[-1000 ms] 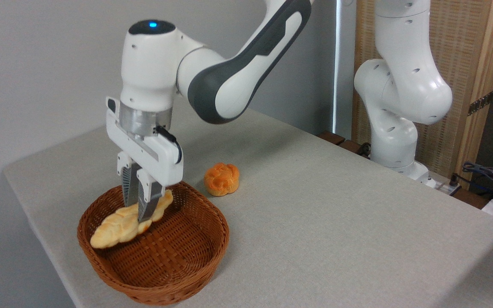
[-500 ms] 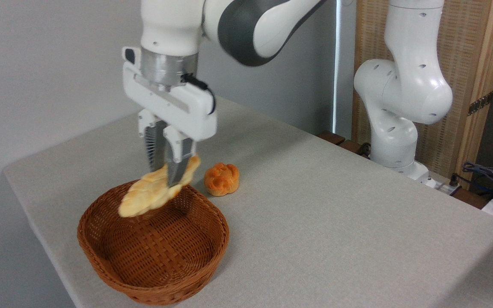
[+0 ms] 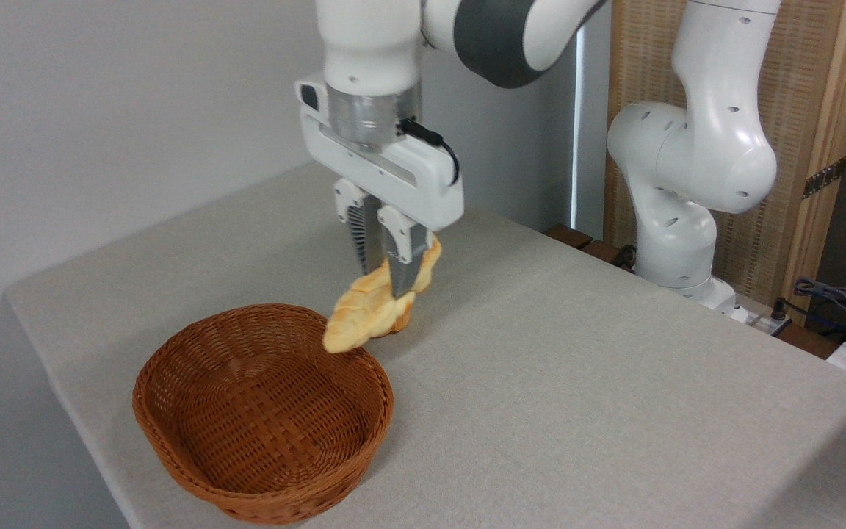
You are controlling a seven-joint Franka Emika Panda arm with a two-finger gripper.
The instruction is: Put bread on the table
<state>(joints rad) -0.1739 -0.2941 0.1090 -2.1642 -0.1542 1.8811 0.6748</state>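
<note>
Bread [image 3: 364, 317]: braided, pale gold, hanging in the air just past the back right rim of the basket [image 3: 173, 433]. It tilts, low end toward the basket, high end up and right. No part of it touches anything but the fingers.

Gripper [image 3: 393, 283]: pointing straight down, jaws closed on the loaf's upper half, ribbed fingers [image 3: 359, 236] pinching it across its width.

Basket: brown wicker, empty, sitting near the front left corner of the table [image 3: 577, 382].

Behind the loaf, beyond the basket's far rim, a sliver of something orange shows; mostly hidden, cannot say what it is.

Step in hand, as I judge it: the carry. Loaf is out of the basket and over grey cloth, not yet set down. Most of the job looks done.

Next move likely wants a little more travel away from the basket, clear of the orange thing, then a descent until the drooping low end meets the cloth, and only then a release. Dropping from this height could let the loaf bounce or roll back toward the rim.

Writing: none readable on arm, gripper or basket. No labels or brand marks visible.
</note>
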